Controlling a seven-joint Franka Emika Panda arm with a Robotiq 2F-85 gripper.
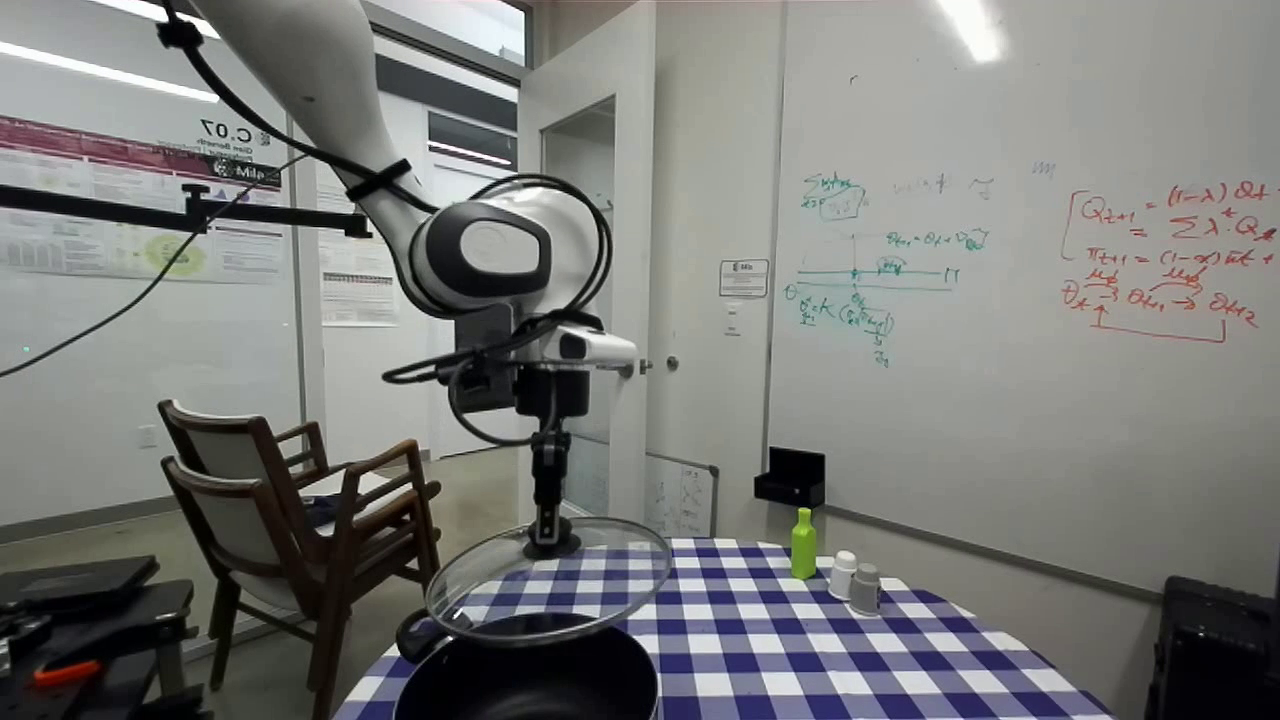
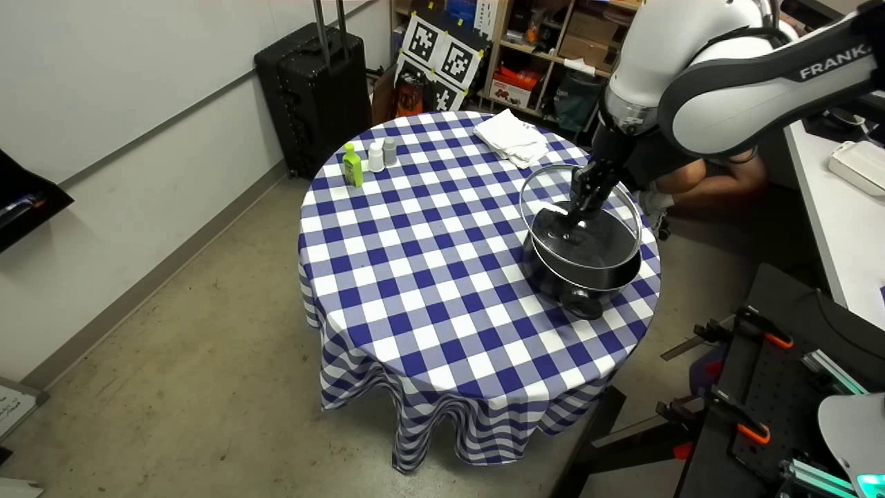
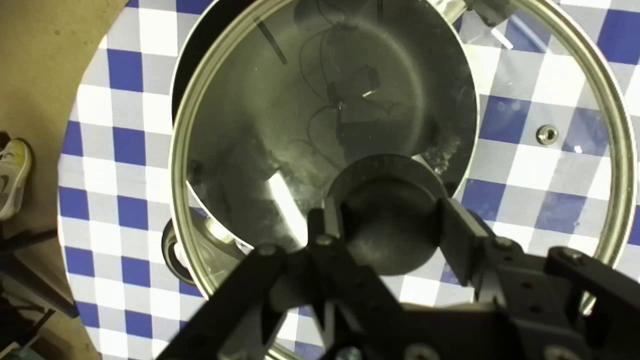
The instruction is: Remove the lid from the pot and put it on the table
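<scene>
The lid (image 1: 600, 590) is round clear glass with a metal rim and a black knob (image 3: 390, 250). My gripper (image 1: 548, 530) is shut on the knob, one finger on each side, as the wrist view shows (image 3: 392, 220). The lid hangs above the black pot (image 1: 530, 690), tilted and shifted off its centre. In an exterior view the lid (image 2: 608, 242) is over the pot (image 2: 546, 275), whose dark inside shows through the glass. The pot stands near the edge of the table (image 2: 442, 277), which has a blue-and-white checked cloth.
A green bottle (image 2: 352, 167), a white shaker (image 2: 375, 158) and a grey shaker (image 2: 390, 152) stand near the table's edge. A folded white cloth (image 2: 511, 137) lies on the table. Wooden armchairs (image 1: 300, 520) stand beside it. A person's legs (image 2: 705, 183) show behind the arm.
</scene>
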